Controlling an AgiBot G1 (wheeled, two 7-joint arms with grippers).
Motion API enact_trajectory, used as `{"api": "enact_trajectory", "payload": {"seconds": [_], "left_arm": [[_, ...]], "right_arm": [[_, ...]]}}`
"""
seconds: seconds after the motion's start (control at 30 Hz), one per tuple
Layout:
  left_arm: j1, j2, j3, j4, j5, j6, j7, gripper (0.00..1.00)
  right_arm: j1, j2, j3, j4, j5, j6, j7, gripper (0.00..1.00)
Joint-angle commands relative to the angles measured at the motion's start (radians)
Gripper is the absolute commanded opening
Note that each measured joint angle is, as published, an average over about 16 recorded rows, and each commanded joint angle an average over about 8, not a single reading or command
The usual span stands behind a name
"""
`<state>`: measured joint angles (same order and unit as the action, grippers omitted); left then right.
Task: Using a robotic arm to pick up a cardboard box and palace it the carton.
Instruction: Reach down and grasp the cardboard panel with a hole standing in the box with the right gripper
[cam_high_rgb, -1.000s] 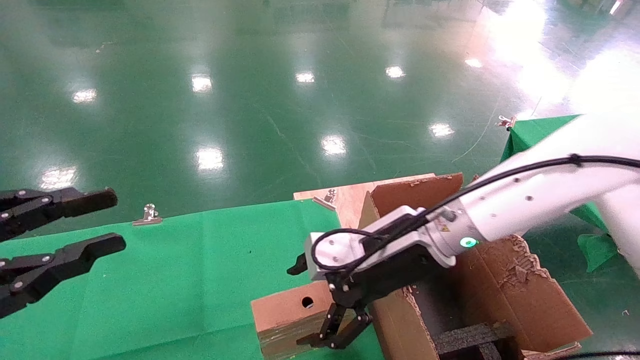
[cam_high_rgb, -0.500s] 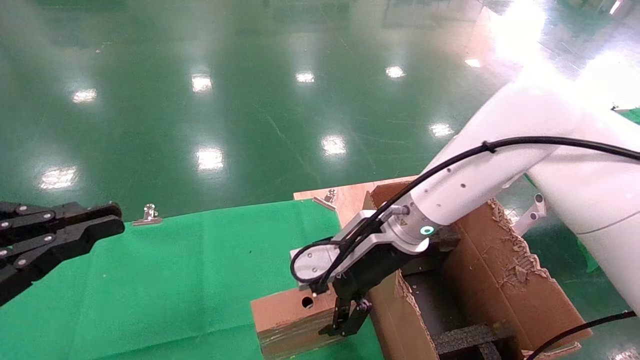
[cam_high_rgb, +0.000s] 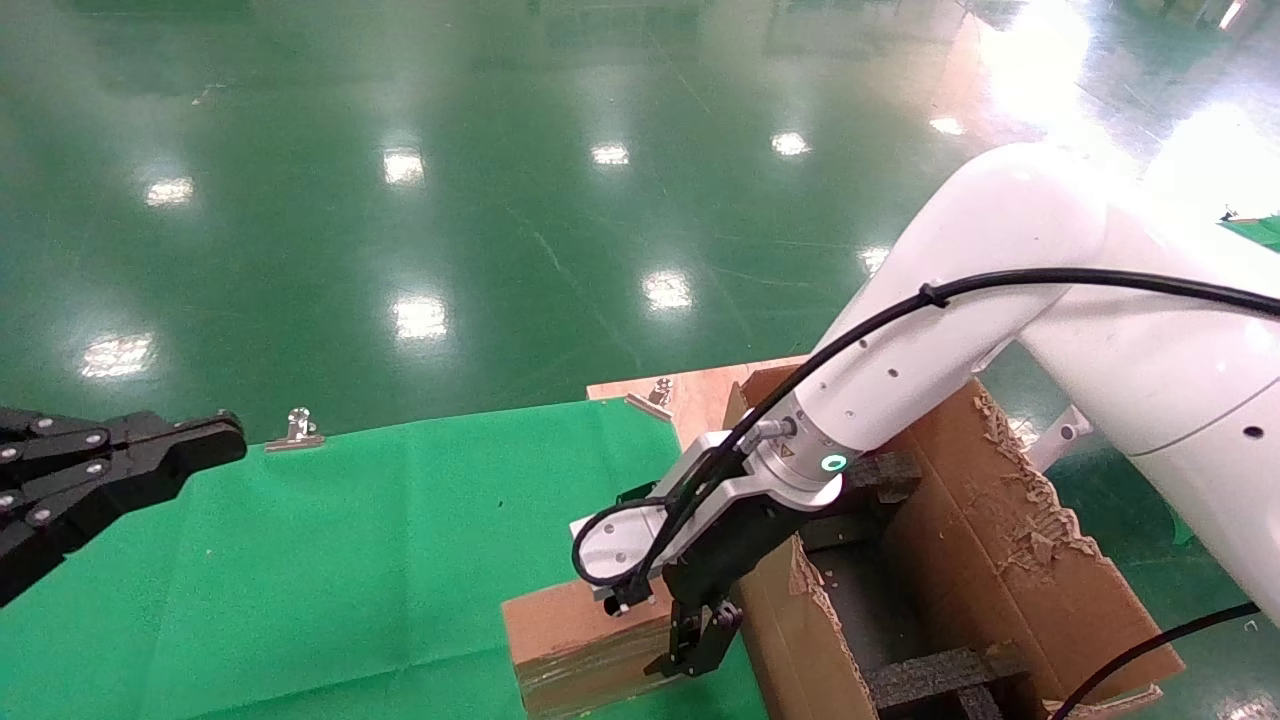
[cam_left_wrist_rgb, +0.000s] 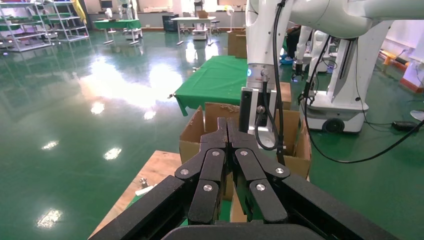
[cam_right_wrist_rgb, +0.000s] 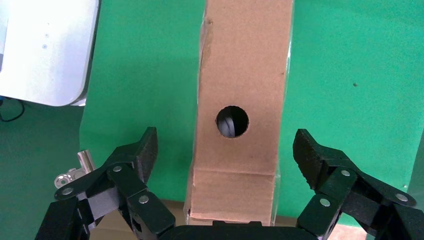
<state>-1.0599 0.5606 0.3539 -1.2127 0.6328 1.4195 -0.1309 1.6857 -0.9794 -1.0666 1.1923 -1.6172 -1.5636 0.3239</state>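
R arm (cam_high_rgb: 960, 330), white w/ teal ring lit at the wrist, reaches down and in from the right side of the scene. Its black claw, the right gripper (cam_high_rgb: 695, 650), hangs over the cardboard box (cam_high_rgb: 575, 640) at the near edge of the green cloth (cam_high_rgb: 350, 560). Wrist cam tells it best: right gripper (cam_right_wrist_rgb: 225, 155) is spread wide, one finger on each side of the box (cam_right_wrist_rgb: 240, 75), box sitting between them, fingertips (cam_right_wrist_rgb: 145, 145) clear of the cardboard w/ green showing in the gaps. No grip on it.

The box lies flat on the cloth, round punched hole facing up, glossy tape along its long edges. In the head view it sits just left of the carton (cam_high_rgb: 1000, 570), right up against the carton's near-left wall; can't tell if they touch.

The carton stands on the right, flaps up and ragged, black foam insert (cam_high_rgb: 940, 675) inside. Another bit of black foam shows by the wrist, at the carton's far side.

Left gripper (cam_high_rgb: 200, 445) sits far left, well apart from the box, above the cloth's left part. Left wrist cam shows left gripper (cam_left_wrist_rgb: 227, 132) w/ fingers pressed together, nothing between them. Same cam looks across at the carton (cam_left_wrist_rgb: 200, 132) and the R arm (cam_left_wrist_rgb: 260, 65) dropping straight down beside it.

Metal clip (cam_high_rgb: 297, 430) at the cloth's far edge, another clip (cam_high_rgb: 655, 395) on the bare wooden board (cam_high_rgb: 700, 395) past the cloth.
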Motion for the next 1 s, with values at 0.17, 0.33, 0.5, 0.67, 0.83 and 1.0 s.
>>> {"api": "enact_trajectory", "payload": {"seconds": [0.17,0.33,0.5,0.67,0.83,1.0], "left_arm": [[0.000,0.000,0.000,0.000,0.000,0.000,0.000,1.00],[0.000,0.000,0.000,0.000,0.000,0.000,0.000,1.00],[0.000,0.000,0.000,0.000,0.000,0.000,0.000,1.00],[0.000,0.000,0.000,0.000,0.000,0.000,0.000,1.00],[0.000,0.000,0.000,0.000,0.000,0.000,0.000,1.00],[0.000,0.000,0.000,0.000,0.000,0.000,0.000,1.00]], "right_arm": [[0.004,-0.002,-0.005,-0.002,0.000,0.002,-0.001,0.00],[0.001,0.000,-0.001,0.000,0.000,0.001,-0.001,0.00],[-0.001,0.001,0.001,0.001,0.000,0.001,-0.001,0.00],[-0.002,0.002,0.003,0.001,0.001,0.001,-0.001,0.00],[-0.003,0.002,0.004,0.002,0.001,0.000,-0.001,0.00],[-0.004,0.002,0.005,0.002,0.001,0.000,-0.001,0.00]]}}
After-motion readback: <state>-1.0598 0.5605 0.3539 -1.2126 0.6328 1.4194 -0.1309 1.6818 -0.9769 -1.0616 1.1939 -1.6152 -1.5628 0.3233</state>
